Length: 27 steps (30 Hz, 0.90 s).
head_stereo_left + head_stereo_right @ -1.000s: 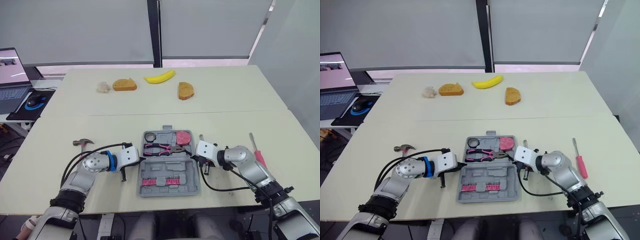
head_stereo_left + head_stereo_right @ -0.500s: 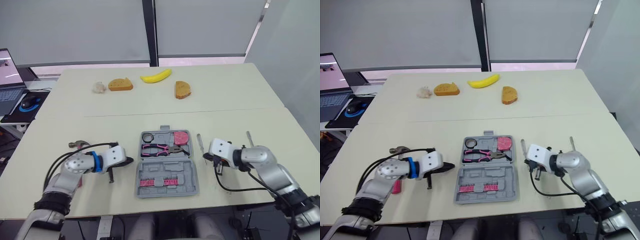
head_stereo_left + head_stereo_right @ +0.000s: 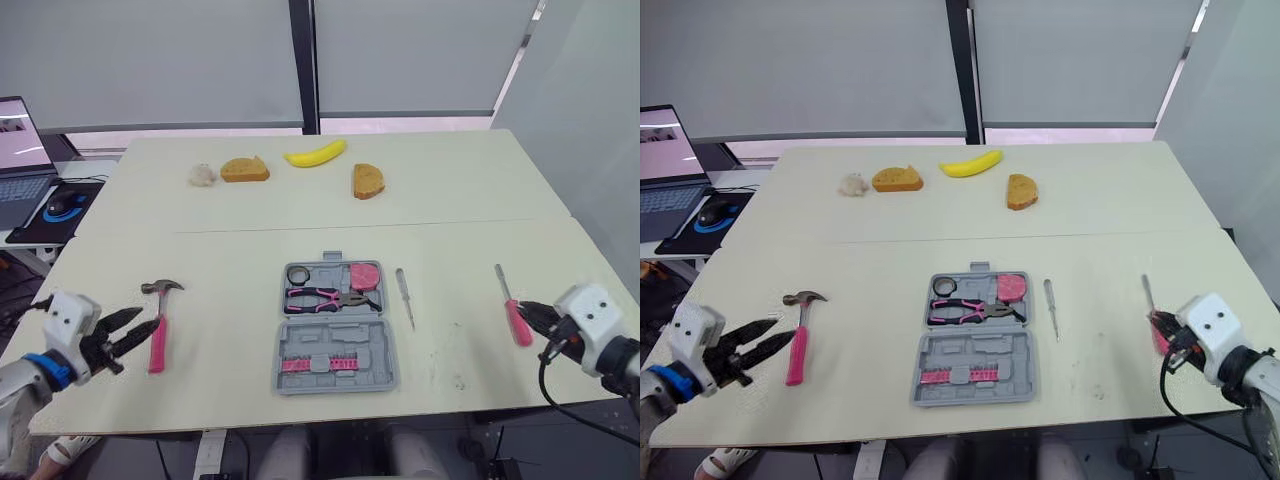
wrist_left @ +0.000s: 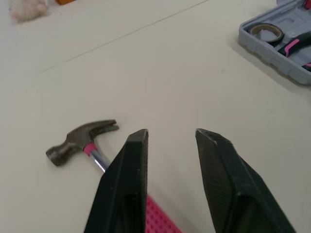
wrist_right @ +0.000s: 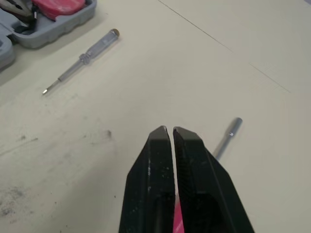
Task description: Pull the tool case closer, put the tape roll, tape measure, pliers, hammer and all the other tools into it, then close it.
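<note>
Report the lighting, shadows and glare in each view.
Left eye view: soft, even light; the brightest area is the window strip under the blinds; the tool case casts only a thin shadow along its near edge. Left wrist view: the hammer has a faint, soft shadow, no glare on the table. Right wrist view: the clear screwdriver likewise.

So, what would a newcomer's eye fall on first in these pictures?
First the open grey tool case at the table's near middle, with pink pliers inside. Then the pink-handled hammer lying to its left, just ahead of the open left gripper, and the pink screwdriver on the right by the shut right gripper. A yellow banana stands out on the far side.
</note>
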{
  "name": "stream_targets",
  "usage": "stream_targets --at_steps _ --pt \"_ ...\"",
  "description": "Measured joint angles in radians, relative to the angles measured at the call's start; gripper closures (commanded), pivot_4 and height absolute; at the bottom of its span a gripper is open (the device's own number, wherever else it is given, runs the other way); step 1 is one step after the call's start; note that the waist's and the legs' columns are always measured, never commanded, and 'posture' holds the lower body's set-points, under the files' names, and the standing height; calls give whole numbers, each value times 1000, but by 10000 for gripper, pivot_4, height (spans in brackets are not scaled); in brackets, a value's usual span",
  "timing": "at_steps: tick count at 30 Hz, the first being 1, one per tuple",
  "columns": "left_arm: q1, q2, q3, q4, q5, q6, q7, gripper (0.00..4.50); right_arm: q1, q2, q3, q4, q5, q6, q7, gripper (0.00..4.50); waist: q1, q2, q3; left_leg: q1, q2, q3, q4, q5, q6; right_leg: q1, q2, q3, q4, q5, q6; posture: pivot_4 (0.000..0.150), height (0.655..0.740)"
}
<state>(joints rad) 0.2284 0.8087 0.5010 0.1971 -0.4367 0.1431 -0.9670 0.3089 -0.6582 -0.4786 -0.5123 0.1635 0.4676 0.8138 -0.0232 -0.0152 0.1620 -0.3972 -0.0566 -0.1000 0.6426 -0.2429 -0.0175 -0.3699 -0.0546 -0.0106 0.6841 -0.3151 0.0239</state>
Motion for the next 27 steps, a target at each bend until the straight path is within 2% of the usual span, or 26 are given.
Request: stream_targets --at_steps 5,10,14,18,27 --pt "125 -40 76 2 -12 36 29 992 130 95 -17 -33 16 -32 -46 24364 10 -1 0 -1 0 0 0 0 0 0 -1 0 -2 0 0 1500 7400" --pt "182 -76 100 2 -18 44 56 0 245 168 -13 -34 17 -101 -74 12777 24 -1 -1 -1 0 1 0 0 0 -3 -1 0 -4 -1 -1 1500 7400" --pt "188 -88 100 1 -18 46 63 0 273 165 -22 -5 17 -152 -78 231 26 -4 -3 0 1 1 0 0 0 -3 -1 0 -4 -2 -3 1500 7400" --pt "164 -88 100 -4 -18 52 71 0 270 143 -58 26 17 -177 -80 231 26 -4 -4 0 1 1 0 0 0 -3 -1 0 -4 -2 -3 1500 7400" --pt "152 -88 92 -30 -8 62 69 0 268 120 -27 15 14 -177 -86 231 25 -3 -4 0 1 2 -1 0 0 -2 -1 -1 -4 -2 -3 1500 7400"
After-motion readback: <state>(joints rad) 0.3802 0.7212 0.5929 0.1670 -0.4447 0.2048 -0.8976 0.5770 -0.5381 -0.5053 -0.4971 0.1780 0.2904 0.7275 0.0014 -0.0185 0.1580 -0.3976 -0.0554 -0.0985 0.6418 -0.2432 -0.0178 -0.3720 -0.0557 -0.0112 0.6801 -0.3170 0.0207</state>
